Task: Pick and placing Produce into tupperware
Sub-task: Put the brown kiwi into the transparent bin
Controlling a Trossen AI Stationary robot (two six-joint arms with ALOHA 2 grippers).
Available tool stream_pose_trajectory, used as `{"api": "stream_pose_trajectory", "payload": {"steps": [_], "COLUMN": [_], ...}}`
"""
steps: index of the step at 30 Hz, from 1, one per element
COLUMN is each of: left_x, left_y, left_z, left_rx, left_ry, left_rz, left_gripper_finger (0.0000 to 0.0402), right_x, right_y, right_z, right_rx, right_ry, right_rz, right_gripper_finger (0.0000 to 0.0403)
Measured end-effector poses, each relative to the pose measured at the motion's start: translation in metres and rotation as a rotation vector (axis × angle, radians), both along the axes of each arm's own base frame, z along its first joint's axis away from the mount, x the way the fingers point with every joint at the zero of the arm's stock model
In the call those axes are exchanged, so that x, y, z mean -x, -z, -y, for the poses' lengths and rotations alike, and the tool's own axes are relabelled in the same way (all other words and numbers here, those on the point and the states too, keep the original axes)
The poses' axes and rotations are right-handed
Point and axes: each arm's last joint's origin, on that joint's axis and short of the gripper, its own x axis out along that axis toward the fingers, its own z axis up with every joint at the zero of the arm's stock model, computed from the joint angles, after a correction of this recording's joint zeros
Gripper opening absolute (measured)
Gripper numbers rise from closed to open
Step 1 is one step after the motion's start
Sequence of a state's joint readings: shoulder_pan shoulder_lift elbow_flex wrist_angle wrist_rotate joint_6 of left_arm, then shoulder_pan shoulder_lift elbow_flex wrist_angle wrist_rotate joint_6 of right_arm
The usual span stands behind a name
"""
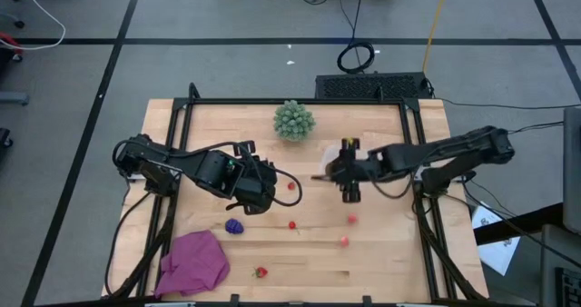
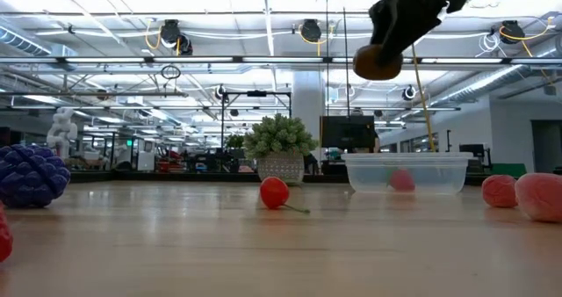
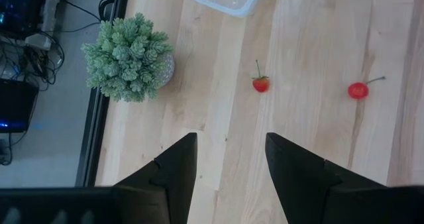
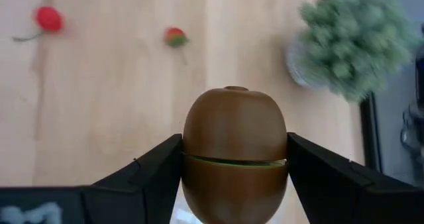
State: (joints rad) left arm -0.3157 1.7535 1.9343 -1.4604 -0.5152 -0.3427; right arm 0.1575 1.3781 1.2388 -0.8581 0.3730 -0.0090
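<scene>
Kiwi (image 4: 234, 154) held in right end effector (image 4: 234, 177), long axis apparently forward.

The whole table (image 1: 381, 252) is being looked straight down on from well overhead, with both arms in frame; the low view is being shot level from the tabletop, close to the wood, facing the room behind; each wrist view is being aimed down past its own fingers, pretty near the surface; the green spiky plant (image 1: 294, 120) is being caught by all four, and the tupperware (image 2: 407, 171) by the low and left wrist views.
</scene>
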Motion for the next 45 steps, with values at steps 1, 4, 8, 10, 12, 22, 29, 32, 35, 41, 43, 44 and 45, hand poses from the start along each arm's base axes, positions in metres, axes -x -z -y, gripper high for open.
{"api": "stream_pose_trajectory", "payload": {"steps": [1,4,8,10,12,22,29,32,35,41,43,44,45], "left_x": [0.000,0.000,0.000,0.000,-0.001,-0.001,-0.001,-0.001,-0.001,-0.001,-0.002,-0.002,-0.002], "left_y": [0.000,0.000,0.000,0.000,0.000,0.000,0.000,-0.001,0.000,-0.001,-0.001,0.000,-0.001], "left_z": [0.000,0.000,0.000,0.000,0.000,0.000,0.000,0.000,0.000,0.000,0.000,0.001,0.001], "left_rx": [0.000,-0.002,-0.002,-0.001,-0.001,0.000,0.002,0.003,0.003,0.003,0.003,0.003,0.004], "left_ry": [0.001,0.006,0.006,0.006,0.006,0.006,0.005,0.005,0.005,0.005,0.005,0.005,0.005], "left_rz": [0.000,-0.001,0.001,0.003,0.003,0.005,0.009,0.014,0.014,0.014,0.014,0.015,0.015], "left_gripper_finger": [0.0184,0.0184,0.0184,0.0184,0.0184,0.0184,0.0184,0.0184,0.0184,0.0184,0.0184,0.0184,0.0184], "right_x": [0.003,0.010,0.016,0.018,0.020,0.036,0.041,0.042,0.043,0.044,0.043,0.043,0.043], "right_y": [-0.002,-0.006,-0.005,-0.001,0.009,0.079,0.101,0.109,0.114,0.118,0.118,0.118,0.118], "right_z": [0.004,0.016,0.030,0.035,0.041,0.051,0.050,0.051,0.052,0.052,0.052,0.052,0.052], "right_rx": [-0.002,-0.017,-0.023,-0.027,-0.049,-0.143,-0.201,-0.219,-0.240,-0.241,-0.242,-0.243,-0.243], "right_ry": [0.018,0.077,0.146,0.176,0.190,0.238,0.236,0.239,0.243,0.241,0.245,0.246,0.247], "right_rz": [-0.007,-0.008,-0.059,-0.081,-0.103,-0.209,-0.192,-0.175,-0.161,-0.150,-0.146,-0.145,-0.144], "right_gripper_finger": [0.0242,0.0242,0.0242,0.0242,0.0242,0.0242,0.0243,0.0243,0.0243,0.0243,0.0243,0.0243,0.0243]}}
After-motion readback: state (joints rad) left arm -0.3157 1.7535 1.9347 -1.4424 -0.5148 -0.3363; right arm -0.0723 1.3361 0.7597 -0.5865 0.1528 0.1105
